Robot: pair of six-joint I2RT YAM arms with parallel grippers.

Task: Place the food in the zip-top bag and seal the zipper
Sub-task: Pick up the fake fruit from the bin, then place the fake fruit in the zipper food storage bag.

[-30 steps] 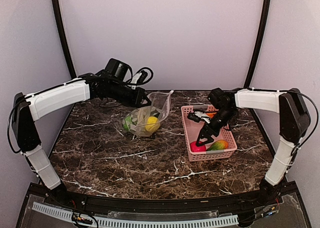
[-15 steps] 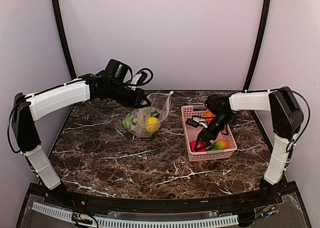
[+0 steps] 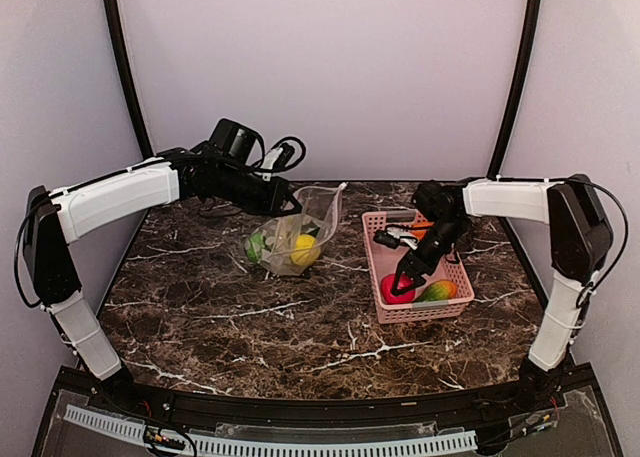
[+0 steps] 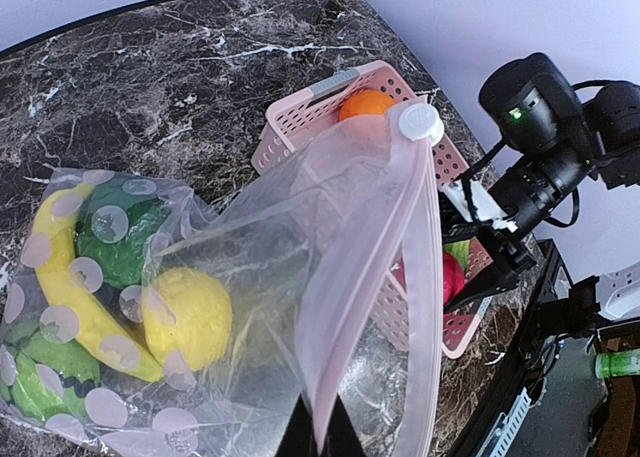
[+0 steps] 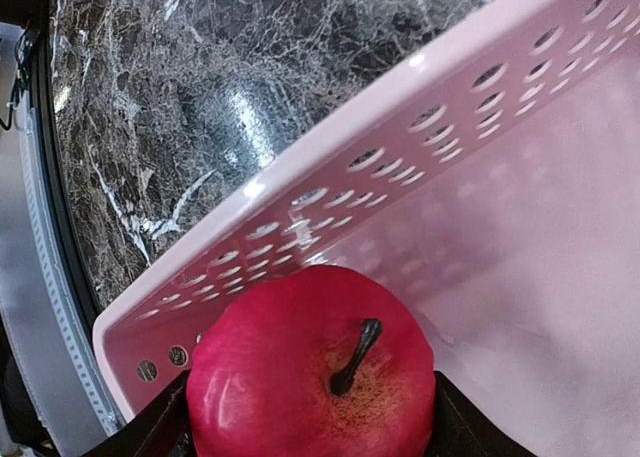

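Note:
The clear dotted zip-top bag [image 3: 290, 239] [image 4: 260, 267] lies at the table's centre with its mouth held up and open. My left gripper [image 3: 278, 199] [image 4: 322, 442] is shut on the mouth edge, near the zipper [image 4: 412, 237]. Inside the bag are a lemon [image 4: 187, 317], a banana [image 4: 70, 297] and green pieces [image 4: 118, 239]. In the pink basket [image 3: 420, 314] [image 5: 350, 147] my right gripper [image 3: 402, 282] [image 5: 310, 422] is shut on the red-pink fruit [image 5: 300, 367] [image 3: 392, 291], one finger on each side. A mango [image 3: 436, 292] and an orange [image 3: 420, 230] also lie in the basket.
The basket stands right of the bag with a narrow strip of marble table [image 3: 300, 327] between them. The red fruit sits in the basket's near-left corner, close to its perforated wall [image 5: 300, 227]. Grey walls enclose the table at the back and sides.
My right gripper came down over the red-pink fruit at the basket's near-left corner and its jaws narrowed onto it. The left arm and the bag stayed still.

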